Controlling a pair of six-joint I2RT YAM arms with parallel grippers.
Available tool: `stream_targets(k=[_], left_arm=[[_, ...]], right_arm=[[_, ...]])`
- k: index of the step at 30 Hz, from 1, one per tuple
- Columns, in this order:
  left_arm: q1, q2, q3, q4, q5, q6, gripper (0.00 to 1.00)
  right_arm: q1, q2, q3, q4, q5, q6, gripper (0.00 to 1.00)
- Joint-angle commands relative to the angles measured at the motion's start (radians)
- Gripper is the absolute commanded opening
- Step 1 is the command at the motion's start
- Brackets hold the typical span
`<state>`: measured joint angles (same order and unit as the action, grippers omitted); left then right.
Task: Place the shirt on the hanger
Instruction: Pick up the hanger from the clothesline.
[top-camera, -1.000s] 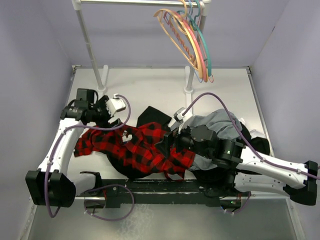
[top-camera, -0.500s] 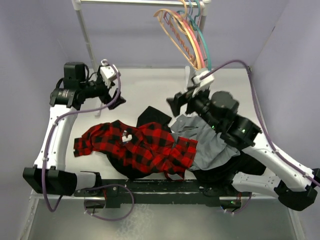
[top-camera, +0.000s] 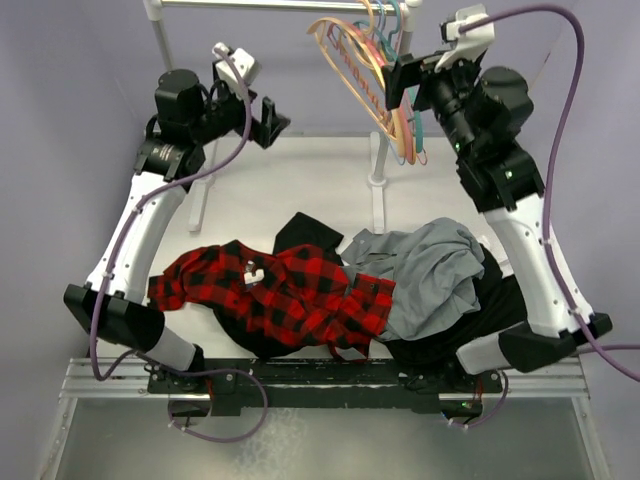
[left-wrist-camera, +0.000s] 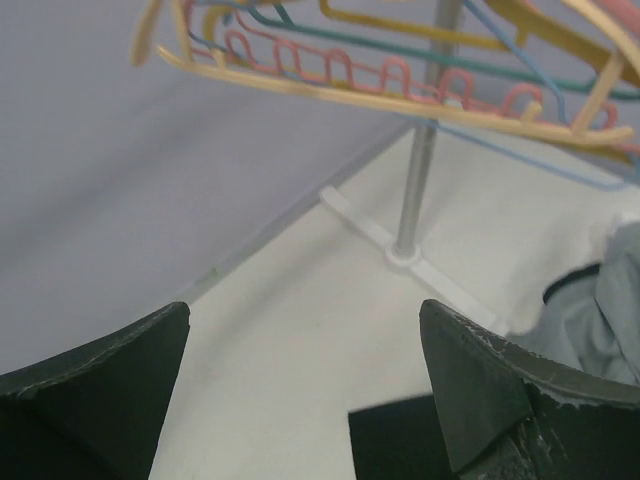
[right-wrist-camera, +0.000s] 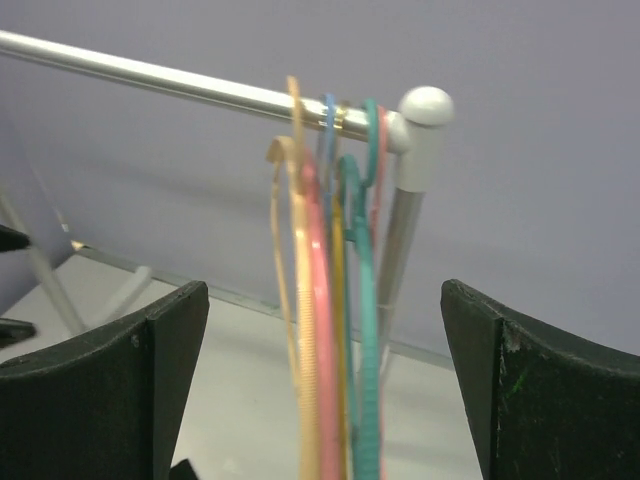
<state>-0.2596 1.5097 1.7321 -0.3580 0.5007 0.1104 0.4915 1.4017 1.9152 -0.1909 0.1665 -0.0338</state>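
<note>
Both my arms had risen from the table (top-camera: 300, 180) toward the rail (top-camera: 260, 5). The shirt (top-camera: 270, 295) lay crumpled where it had been, untouched. My right gripper (top-camera: 397, 80) faced the hanger (left-wrist-camera: 400, 101), fingers spread; my left gripper (top-camera: 272, 122) was spread too, empty.

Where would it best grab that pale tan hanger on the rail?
Probably the sloping shoulder of the pale tan thin-framed hanger, just below its hook, coming from the robot's left. It hangs outermost in the bunch on the silver rail, on the side away from the post, so that side looks free, and the thin frame suits a pinch across it.
</note>
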Motion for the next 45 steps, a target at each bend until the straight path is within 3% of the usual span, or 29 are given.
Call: stream_targets(k=[1,8,18,32,38,45], left_arm=[[-0.036,0.08,0.138,0.138,-0.171,-0.18,0.99],[-0.073,0.256,0.357,0.128,-0.269,-0.321,0.99],[-0.095,0.377,0.523,0.171,-0.29,-0.355,0.99],[-0.127,0.46,0.569,0.227,-0.284,-0.349,0.99],[-0.134,0.481,0.557,0.259,-0.224,-0.277,0.99],[-0.148,0.525,0.616,0.22,-0.097,-0.307,0.99]], right_arm=[[-0.149,0.088,0.103,-0.019,-0.169,0.026,1.0],[-0.218,0.219,0.216,-0.042,-0.267,0.029,1.0],[-0.232,0.283,0.222,-0.042,-0.295,0.023,0.99],[-0.24,0.353,0.24,-0.041,-0.287,0.019,0.98],[-0.239,0.381,0.262,-0.057,-0.297,0.012,0.98],[-0.239,0.409,0.277,-0.074,-0.319,0.01,0.97]])
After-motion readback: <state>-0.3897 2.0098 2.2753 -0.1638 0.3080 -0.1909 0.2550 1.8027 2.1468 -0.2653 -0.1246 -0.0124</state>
